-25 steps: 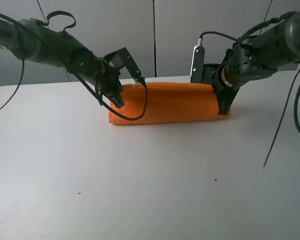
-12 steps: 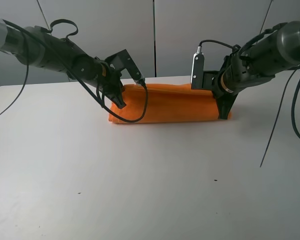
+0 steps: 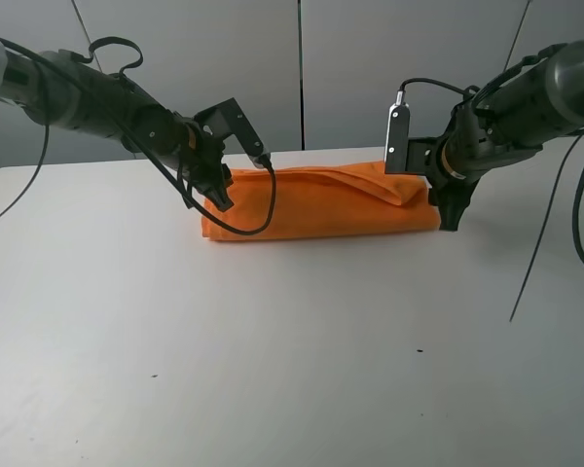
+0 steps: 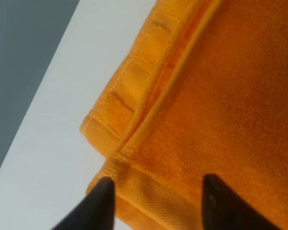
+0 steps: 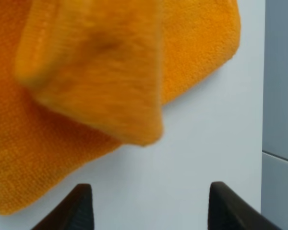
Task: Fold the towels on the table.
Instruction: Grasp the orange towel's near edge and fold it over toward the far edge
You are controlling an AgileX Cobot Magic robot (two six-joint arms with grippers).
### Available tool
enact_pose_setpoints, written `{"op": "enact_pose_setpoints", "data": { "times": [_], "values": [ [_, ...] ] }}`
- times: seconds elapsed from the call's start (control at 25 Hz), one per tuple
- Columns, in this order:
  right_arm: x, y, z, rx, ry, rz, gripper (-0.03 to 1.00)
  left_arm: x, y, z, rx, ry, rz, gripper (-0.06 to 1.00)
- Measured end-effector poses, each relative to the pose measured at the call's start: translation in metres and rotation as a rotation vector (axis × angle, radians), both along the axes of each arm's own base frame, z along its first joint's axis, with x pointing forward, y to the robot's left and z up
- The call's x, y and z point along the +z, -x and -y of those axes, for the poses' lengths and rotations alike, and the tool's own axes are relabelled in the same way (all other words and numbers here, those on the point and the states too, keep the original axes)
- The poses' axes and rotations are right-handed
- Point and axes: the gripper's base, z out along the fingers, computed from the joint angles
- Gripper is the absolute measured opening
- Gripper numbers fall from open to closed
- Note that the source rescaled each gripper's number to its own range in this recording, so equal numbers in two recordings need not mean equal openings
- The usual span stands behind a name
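Note:
The orange towel [image 3: 311, 204] lies folded into a long strip near the far edge of the white table [image 3: 292, 341]. A loose flap rises near its right end. My left gripper [image 3: 221, 195] is open over the towel's left end. In the left wrist view its fingertips straddle the hemmed corner [image 4: 120, 158], and the left gripper [image 4: 158, 199] holds nothing. My right gripper [image 3: 449, 216] is open just beyond the towel's right end. In the right wrist view the right gripper [image 5: 151, 206] is over bare table, with the towel's blurred flap [image 5: 86, 72] beyond it.
A black cable [image 3: 258, 219] from the left arm loops over the towel's left part. Another thin cable [image 3: 540, 253] hangs at the right. The table's far edge and a grey wall [image 3: 302, 68] lie just behind the towel.
Both grippers have let go of the towel. The right gripper has moved right, off the towel's end, and a flap has settled there. The towel sits slightly further left.

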Motion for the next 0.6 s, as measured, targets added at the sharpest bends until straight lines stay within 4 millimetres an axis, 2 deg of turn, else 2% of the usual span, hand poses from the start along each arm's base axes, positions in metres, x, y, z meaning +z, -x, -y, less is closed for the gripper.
{"op": "enact_pose_setpoints", "data": {
  "times": [0.12,0.24,0.36,0.6],
  "values": [
    [0.0,0.0,0.0,-0.003,-0.002,0.001,0.61,0.0,0.0,0.0,-0.002,0.004,0.005,0.82],
    [0.003,0.0,0.0,-0.029,-0.027,0.013,0.64,0.0,0.0,0.0,-0.002,0.004,0.005,0.98],
    [0.018,0.0,0.0,-0.099,-0.103,0.066,0.69,0.005,0.0,0.0,-0.002,0.007,0.014,1.0],
    [0.046,0.004,-0.001,-0.398,-0.407,0.147,0.9,0.027,0.003,-0.002,0.084,0.072,0.011,1.0]
  ]
}}
